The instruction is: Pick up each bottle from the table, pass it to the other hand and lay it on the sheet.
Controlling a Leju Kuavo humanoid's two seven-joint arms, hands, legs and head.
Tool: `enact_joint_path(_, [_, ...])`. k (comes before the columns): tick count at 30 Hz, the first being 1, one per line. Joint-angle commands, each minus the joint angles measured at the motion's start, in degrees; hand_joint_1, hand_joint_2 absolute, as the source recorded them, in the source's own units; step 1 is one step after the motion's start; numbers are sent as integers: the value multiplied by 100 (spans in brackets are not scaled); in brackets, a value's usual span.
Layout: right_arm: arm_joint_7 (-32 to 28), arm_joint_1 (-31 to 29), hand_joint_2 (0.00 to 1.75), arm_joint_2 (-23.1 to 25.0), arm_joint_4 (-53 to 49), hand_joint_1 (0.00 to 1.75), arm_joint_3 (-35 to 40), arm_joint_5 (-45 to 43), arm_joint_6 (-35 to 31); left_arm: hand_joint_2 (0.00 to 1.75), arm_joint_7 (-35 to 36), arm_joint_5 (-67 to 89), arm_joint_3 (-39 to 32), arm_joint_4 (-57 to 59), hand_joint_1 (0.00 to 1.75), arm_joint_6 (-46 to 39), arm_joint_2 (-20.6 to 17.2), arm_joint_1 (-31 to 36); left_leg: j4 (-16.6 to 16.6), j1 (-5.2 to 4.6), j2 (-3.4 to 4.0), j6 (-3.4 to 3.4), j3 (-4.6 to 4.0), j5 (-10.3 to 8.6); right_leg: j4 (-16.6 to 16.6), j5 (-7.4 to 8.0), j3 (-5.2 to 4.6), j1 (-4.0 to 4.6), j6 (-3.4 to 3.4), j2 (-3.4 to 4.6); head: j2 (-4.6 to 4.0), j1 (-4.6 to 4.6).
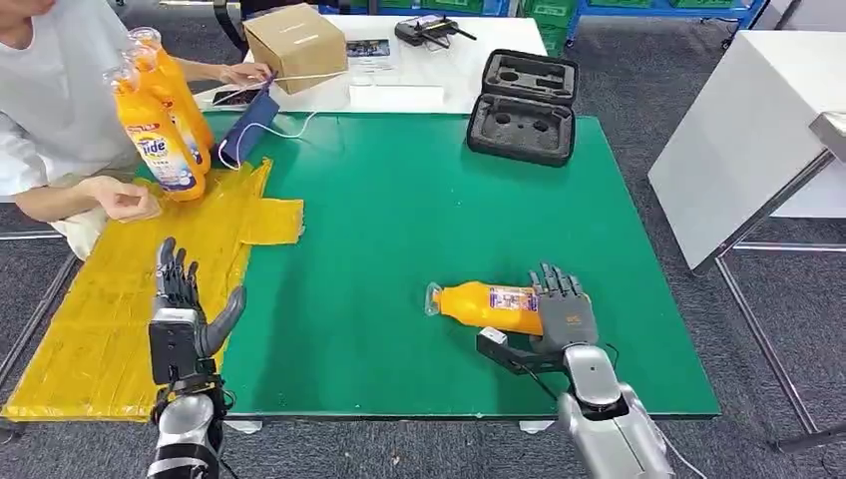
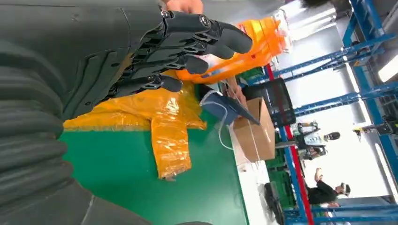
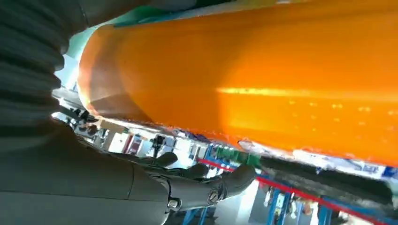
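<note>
Green mat point(image 1: 399, 249) covers the work table; a crinkled yellow plastic sheet point(image 1: 120, 309) lies over its left part, with a flap reaching onto the green.

Right hand point(image 1: 564, 311): at the base end of an orange detergent bottle point(image 1: 484, 304) that lies on its side on the mat, clear cap pointing left. Fingers extend over the bottle's far side, thumb on the near side. The right wrist view has the orange body point(image 3: 263, 79) pressed close against the palm, fingertips point(image 3: 234, 180) past it. The hand looks wrapped around the bottle; lifted or resting on the mat, cannot tell.

Left hand point(image 1: 180, 309): above the near part of the sheet, palm upright, fingers straight and spread, thumb out to the side. Holds nothing. In the left wrist view its dark fingers point(image 2: 197, 44) point toward the person's bottles point(image 2: 248, 47).

A person in a white shirt point(image 1: 50, 90) sits at the table's left edge, with three orange Tide bottles point(image 1: 165, 120) upright on the far end of the sheet.

Farther back: open black foam-lined case point(image 1: 524, 105) at the far edge of the mat, cardboard box point(image 1: 294, 45) on the white table behind, blue pouch point(image 1: 247, 125) with a white cable beside it.
</note>
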State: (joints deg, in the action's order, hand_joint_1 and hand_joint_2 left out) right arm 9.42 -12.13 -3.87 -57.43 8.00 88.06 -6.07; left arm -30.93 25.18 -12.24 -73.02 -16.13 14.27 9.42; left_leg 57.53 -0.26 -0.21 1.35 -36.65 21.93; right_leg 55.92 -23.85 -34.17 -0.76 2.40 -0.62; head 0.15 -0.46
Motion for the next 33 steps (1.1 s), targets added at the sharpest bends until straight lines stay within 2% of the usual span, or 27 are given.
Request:
enact_joint_path(1, [-418, -239, 175, -199, 2123, 175, 249, -99, 213, 175, -123, -101, 258, 1039, 0, -113, -117, 596, -19, 12, -36, -8, 12, -16, -31, 10, 29, 11, -9, -35, 0, 0])
enact_joint_path(4, [-549, -206, 175, -208, 2020, 175, 302, -209, 215, 175, -130, -145, 273, 1009, 0, -115, -142, 562, -11, 21, -11, 0, 13, -11, -29, 0, 27, 17, -3, -22, 0, 2])
enact_joint_path(6, [-597, -166, 175, -249, 1851, 175, 373, -290, 274, 175, -138, -176, 289, 976, 0, -95, -152, 527, -7, 35, 0, 0, 22, -8, -27, -40, 37, 25, -23, -25, 0, 2])
enact_joint_path(8, [-665, -150, 175, -259, 1753, 175, 414, -387, 289, 175, -139, -191, 308, 988, 0, -93, -147, 525, -29, 41, -19, -4, 1, -30, -49, -39, 23, 21, -17, -47, 0, 6])
enact_joint_path(13, [-738, -149, 175, -250, 1460, 175, 550, -581, 182, 175, -151, -227, 325, 890, 0, -76, -142, 469, -28, 39, -27, -5, 38, -22, -58, -55, 75, 21, -25, -41, 0, 4])
enact_joint_path(18, [-853, -128, 175, 99, 700, 175, 412, -978, -472, 175, -40, -197, 363, 501, 0, 37, -108, 180, -5, 35, 14, -14, 115, 41, -56, -22, 145, 24, -20, 3, 0, 2])
enact_joint_path(22, [-1292, 147, 175, 687, -921, 175, 1, -2001, -1433, 175, 168, 64, 799, -20, 0, 416, -14, -191, -10, 34, 20, -26, 112, 60, -54, -28, 141, 24, -22, 10, 0, 4])
enact_joint_path(25, [-1562, 316, 175, 879, -1524, 175, -96, -2484, -1511, 175, 337, 209, 1306, -31, 0, 644, 33, -211, -8, 29, 33, -22, 105, 66, -44, -36, 165, 20, -23, 27, 0, 0])
enact_joint_path(26, [-1561, 325, 175, 884, -1545, 175, -92, -2483, -1508, 175, 362, 225, 1330, -21, 0, 624, 62, -204, -3, 28, 18, -22, 86, 54, -36, 43, 170, 20, 8, 10, 0, 0])
enact_joint_path(29, [-2069, 418, 175, 1119, -1777, 175, -266, -3145, -1812, 175, 448, 212, 1907, -18, 0, 988, -15, -217, 5, 32, -9, -22, 31, 35, -26, 26, 124, 22, 0, -15, 0, -2])
enact_joint_path(33, [-2553, 493, 175, 1360, -2078, 173, -343, -3900, -1693, 175, 538, 181, 2495, -35, 0, 1267, -40, -215, 8, 31, -15, -16, 9, 36, -23, 16, 108, 25, -8, -27, 0, 0])
